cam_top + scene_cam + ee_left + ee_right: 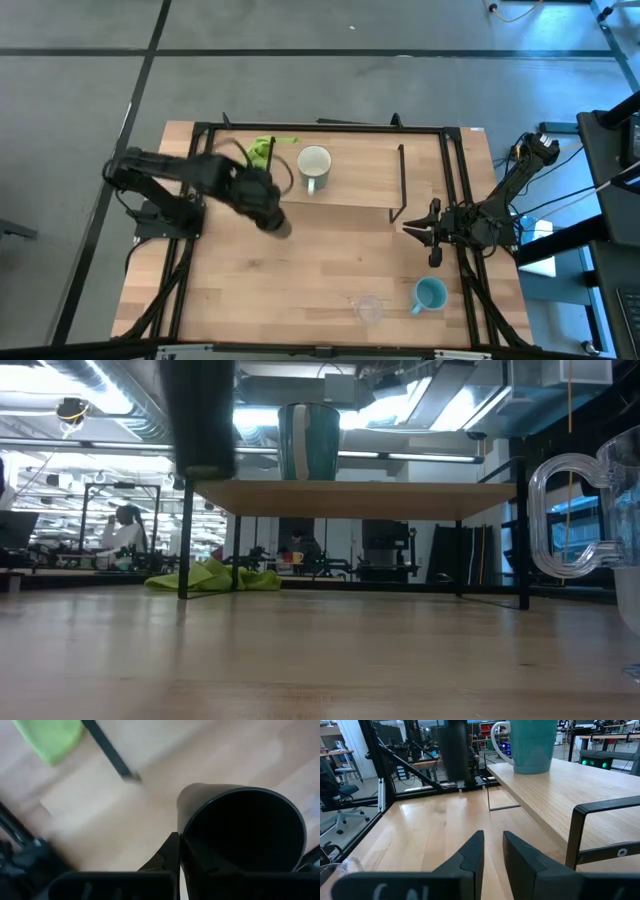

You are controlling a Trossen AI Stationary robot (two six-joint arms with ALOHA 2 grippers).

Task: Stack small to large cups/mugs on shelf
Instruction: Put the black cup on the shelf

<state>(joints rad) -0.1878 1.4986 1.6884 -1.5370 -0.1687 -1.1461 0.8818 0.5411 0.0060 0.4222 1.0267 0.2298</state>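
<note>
My left gripper point(265, 205) is shut on a black cup point(245, 830) and holds it in the air just in front of the shelf's left end; the cup also shows in the low view point(200, 415). A handled mug point(315, 168), white inside and teal outside, stands on the light-wood shelf point(365, 185). A light blue mug point(430, 295) and a clear cup point(368, 308) stand on the table near its front edge. My right gripper point(492, 855) waits open at the shelf's right end, with nothing between its fingers. My left gripper holds the black cup by its rim wall point(182, 832), coming from above and pointing steeply down. One finger point(167, 855) lies against the outside of the wall; the other is lost in the dark inside. The cup hangs nearly upright, mouth up, clear of the table.
A green cloth point(265, 150) lies under the shelf's far left end, by a black leg point(185, 540). Black frame rails run along the table's sides point(465, 190). Bare wood lies between the shelf and the two cups in front.
</note>
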